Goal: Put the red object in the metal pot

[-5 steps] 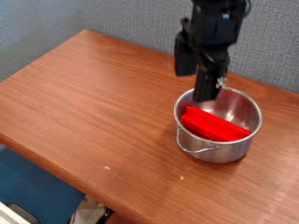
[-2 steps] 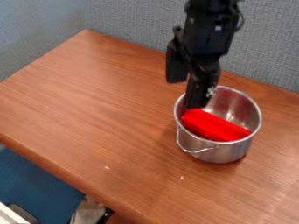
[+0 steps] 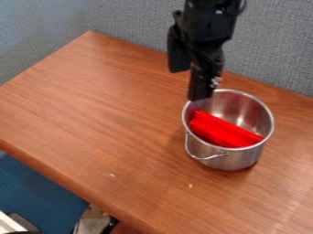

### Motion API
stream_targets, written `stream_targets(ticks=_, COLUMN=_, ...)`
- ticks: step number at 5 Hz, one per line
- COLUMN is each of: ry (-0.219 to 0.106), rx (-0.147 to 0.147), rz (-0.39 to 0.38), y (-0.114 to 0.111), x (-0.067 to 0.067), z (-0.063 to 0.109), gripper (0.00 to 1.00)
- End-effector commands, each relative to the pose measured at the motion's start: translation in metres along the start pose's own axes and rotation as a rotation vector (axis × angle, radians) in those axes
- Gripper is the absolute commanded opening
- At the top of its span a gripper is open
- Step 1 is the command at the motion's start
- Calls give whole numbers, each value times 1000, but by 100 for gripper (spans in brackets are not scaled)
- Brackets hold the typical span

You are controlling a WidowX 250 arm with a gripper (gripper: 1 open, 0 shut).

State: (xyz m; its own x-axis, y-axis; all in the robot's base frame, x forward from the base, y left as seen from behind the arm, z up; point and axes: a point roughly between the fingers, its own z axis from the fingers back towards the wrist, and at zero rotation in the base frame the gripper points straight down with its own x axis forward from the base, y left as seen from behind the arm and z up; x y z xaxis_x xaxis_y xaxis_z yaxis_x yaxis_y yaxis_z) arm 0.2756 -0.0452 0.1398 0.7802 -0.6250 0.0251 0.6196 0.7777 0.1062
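The bench [image 3: 86, 101] fills most of the frame, a reddish-brown wooden top running from the upper left down to the lower right, its near edge cutting diagonally across the lower left. Behind it, along the top, is a grey-blue wall [image 3: 73, 23]; to the upper right the same wall continues [image 3: 291, 55]. Below the bench edge, at the lower left, is blue floor [image 3: 31, 187].

My arm [image 3: 202, 27] comes down from the top centre, dark and blocky, pointing straight down. My fingers [image 3: 200, 90] hang over the upper left rim of the pot. They stand wide apart and hold nothing.

The pot [image 3: 230, 128] sits upright at the right of centre, shiny steel, with a thin wire handle [image 3: 208, 158] at its near side, toward the bottom of the frame.

The red block [image 3: 225, 130] lies inside the pot, tilted, running from the upper left of the interior down to the lower right, its lower right end leaning against the inner wall.
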Motion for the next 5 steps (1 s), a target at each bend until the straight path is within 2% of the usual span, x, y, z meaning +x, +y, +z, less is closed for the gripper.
stream_targets(ticks=1, ry=-117, rx=59, rz=30, y=-16, x=9, z=1, gripper=100)
stream_targets(ticks=2, ry=-106, rx=51, rz=37, y=-7, x=2, z=-8, gripper=100)
stream_targets(ticks=3, ry=-92, rx=44, rz=95, y=6, x=-5, z=-13, gripper=100)
stream_targets(ticks=4, ry=-98, rx=28, rz=112, y=24, x=-20, z=-4, gripper=100)
stream_targets(ticks=5, ry=-116, rx=24, rz=121, y=26, x=-23, z=11, gripper=100)
